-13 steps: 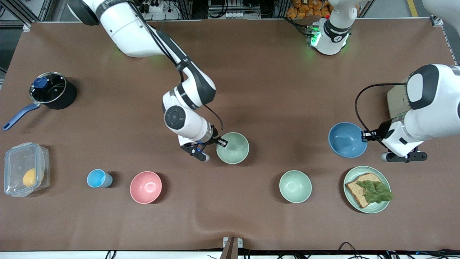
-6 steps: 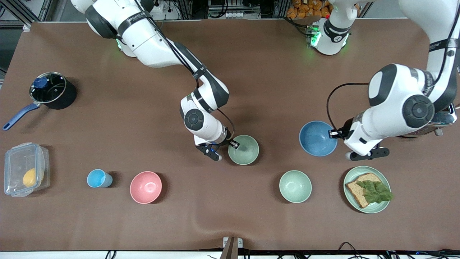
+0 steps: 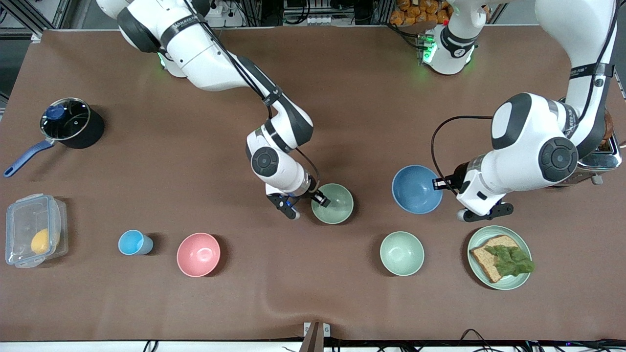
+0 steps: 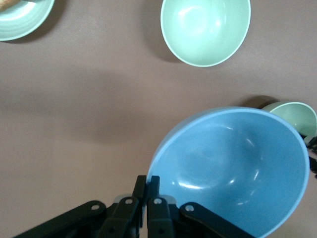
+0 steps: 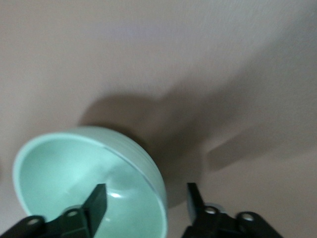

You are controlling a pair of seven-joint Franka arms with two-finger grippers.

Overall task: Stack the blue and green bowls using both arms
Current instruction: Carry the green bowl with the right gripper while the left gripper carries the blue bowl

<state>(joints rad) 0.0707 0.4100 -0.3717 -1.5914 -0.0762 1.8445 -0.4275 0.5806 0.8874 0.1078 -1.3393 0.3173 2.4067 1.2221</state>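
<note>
Above the brown surface (image 3: 371, 122) we see our left claw (image 3: 436, 184) pinching the rim of the blue bowl (image 3: 415, 189) held aloft, while our right claw (image 3: 307, 203) stands open astride the green bowl (image 3: 335, 205)'s rim, one finger inside.

Setting: robotics laboratory, with kitchenware staged as test props. Evidence: two white arms mounted along the top edge of a brown-covered tabletop (image 3: 371, 98); aluminium framing (image 3: 29, 14), power strips (image 3: 215, 10) and cabling at upper left and upper centre; a green-lit base (image 3: 447, 49) at upper right. Props: a lidded saucepan (image 3: 68, 122), a clear food box (image 3: 34, 230), a sandwich plate (image 3: 494, 281).
</note>
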